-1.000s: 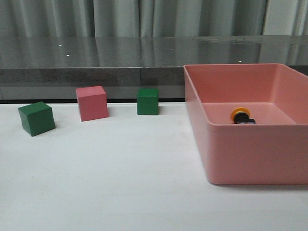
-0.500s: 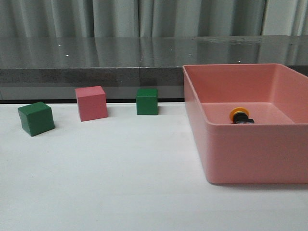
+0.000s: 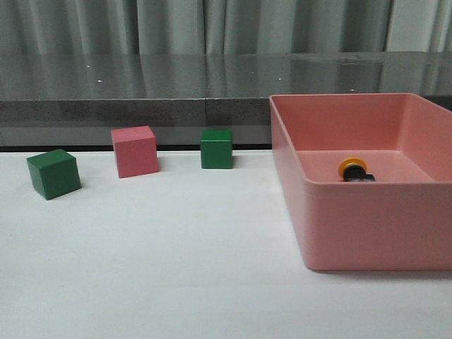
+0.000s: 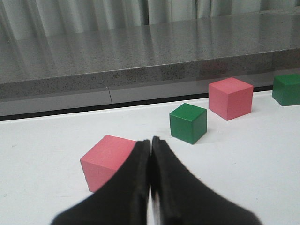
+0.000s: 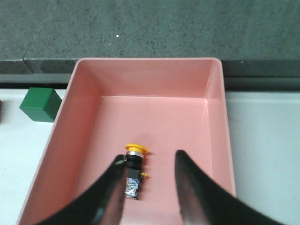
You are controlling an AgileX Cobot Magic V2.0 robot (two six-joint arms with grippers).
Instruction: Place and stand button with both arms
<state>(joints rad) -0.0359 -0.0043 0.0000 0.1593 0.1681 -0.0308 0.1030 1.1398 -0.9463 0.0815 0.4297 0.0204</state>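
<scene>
The button [image 3: 352, 170] lies on its side on the floor of the pink bin [image 3: 353, 212], yellow-orange cap toward the far wall. In the right wrist view the button [image 5: 133, 171] shows its black body and clear-blue base, close beside one finger. My right gripper [image 5: 150, 157] is open and empty above the bin [image 5: 145, 60], with the button well below the jaws. My left gripper [image 4: 150, 139] is shut and empty, low over the white table, with a pink cube [image 4: 105, 159] just behind it. Neither gripper shows in the front view.
On the table's far left stand a green cube [image 3: 54, 173], a pink cube [image 3: 134, 151] and a green cube [image 3: 216, 148]. The left wrist view shows a green cube [image 4: 188, 123], a pink cube [image 4: 230, 98] and a green cube [image 4: 287, 89]. A grey ledge [image 3: 141, 106] runs behind.
</scene>
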